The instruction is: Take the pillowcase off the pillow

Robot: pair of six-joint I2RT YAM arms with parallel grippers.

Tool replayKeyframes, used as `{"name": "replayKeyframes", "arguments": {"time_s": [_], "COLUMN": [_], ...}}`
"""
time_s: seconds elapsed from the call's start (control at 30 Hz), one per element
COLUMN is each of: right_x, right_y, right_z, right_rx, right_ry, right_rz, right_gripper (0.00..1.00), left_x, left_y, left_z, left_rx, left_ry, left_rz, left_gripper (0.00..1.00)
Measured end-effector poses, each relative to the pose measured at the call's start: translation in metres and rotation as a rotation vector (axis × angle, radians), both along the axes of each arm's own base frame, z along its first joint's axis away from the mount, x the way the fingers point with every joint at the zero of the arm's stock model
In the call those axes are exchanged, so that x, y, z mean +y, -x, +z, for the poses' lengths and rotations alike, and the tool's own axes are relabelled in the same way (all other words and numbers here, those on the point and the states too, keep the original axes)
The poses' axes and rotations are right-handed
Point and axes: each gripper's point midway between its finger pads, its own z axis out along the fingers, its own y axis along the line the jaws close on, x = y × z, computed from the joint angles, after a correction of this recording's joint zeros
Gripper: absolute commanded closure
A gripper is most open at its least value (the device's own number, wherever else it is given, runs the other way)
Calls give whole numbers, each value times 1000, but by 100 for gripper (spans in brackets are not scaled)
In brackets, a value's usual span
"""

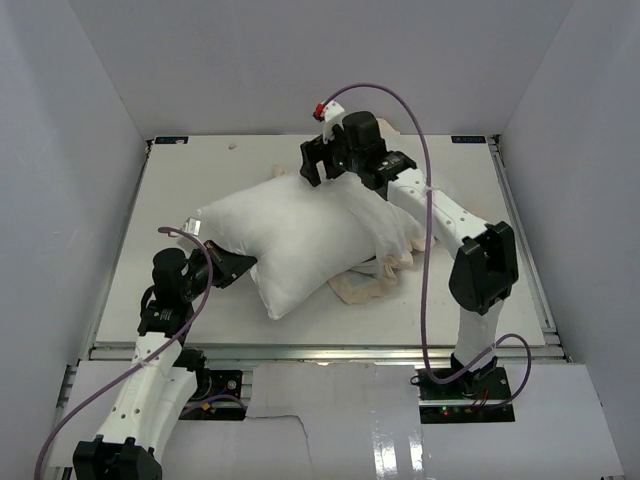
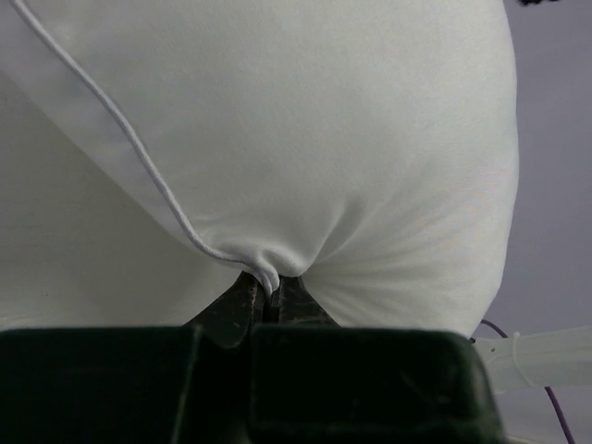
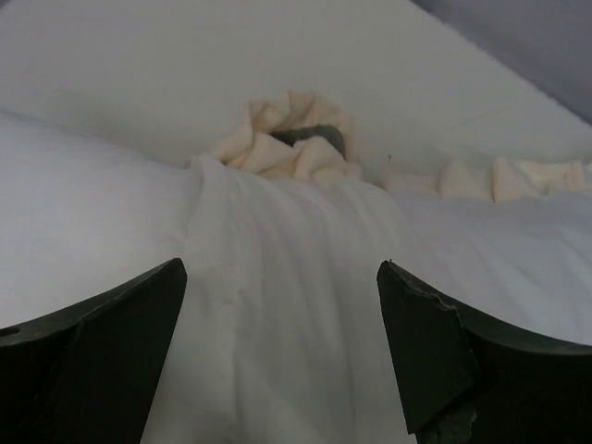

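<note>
The plump white pillow lies slantwise in the middle of the table. The pillowcase is bunched over its right end, white face up, and its cream frill spills onto the table. My left gripper is shut on the pillow's near-left piped seam; the pillow fills that view. My right gripper is open above the pillow's far edge. In the right wrist view it hovers over the wrinkled white pillowcase, with the frill and a dark gap in it beyond.
The white table sits inside grey walls on three sides. A purple cable arches from the right wrist down to its base. The right arm's elbow stands over the table's right side.
</note>
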Motion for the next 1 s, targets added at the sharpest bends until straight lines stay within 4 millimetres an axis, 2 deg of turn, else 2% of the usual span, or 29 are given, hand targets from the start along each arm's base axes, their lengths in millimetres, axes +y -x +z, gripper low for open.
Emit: {"name": "replayKeyframes", "arguments": {"time_s": [0.1, 0.13, 0.17, 0.23, 0.27, 0.37, 0.5, 0.63, 0.77, 0.87, 1.0], "right_x": [8, 9, 10, 8, 7, -3, -32, -70, -95, -99, -100], "right_y": [-7, -9, -11, -15, -18, -32, -59, -87, -99, -100, -100], "right_z": [-56, -68, -76, -79, -77, -65, -58, -53, -51, -55, -72], "right_rx": [90, 107, 115, 107, 99, 79, 78, 92, 120, 154, 217], "right_ry": [85, 98, 107, 123, 123, 111, 96, 67, 34, 9, -18], "right_rz": [11, 12, 9, -6, -17, -68, -170, -267, -311, -311, -312], "right_gripper": [16, 19, 31, 46, 61, 92, 92, 92, 92, 92, 92], "left_x": [0, 1, 1, 1, 1, 2, 4, 11, 20, 25, 36], "left_y": [1, 1, 2, 3, 4, 5, 8, 16, 28, 32, 33], "left_z": [-1, -1, -2, -1, 2, 20, 68, 127, 169, 178, 167], "left_rx": [4, 8, 15, 25, 25, 1, -82, -177, -241, -245, -201], "left_ry": [-9, -13, -16, -21, -23, -26, -32, -43, -52, -64, -92], "left_rz": [-2, -2, -2, -2, -3, 1, 13, 57, 105, 137, 197], "left_gripper": [100, 100, 100, 100, 100, 100, 100, 100, 100, 100, 100]}}
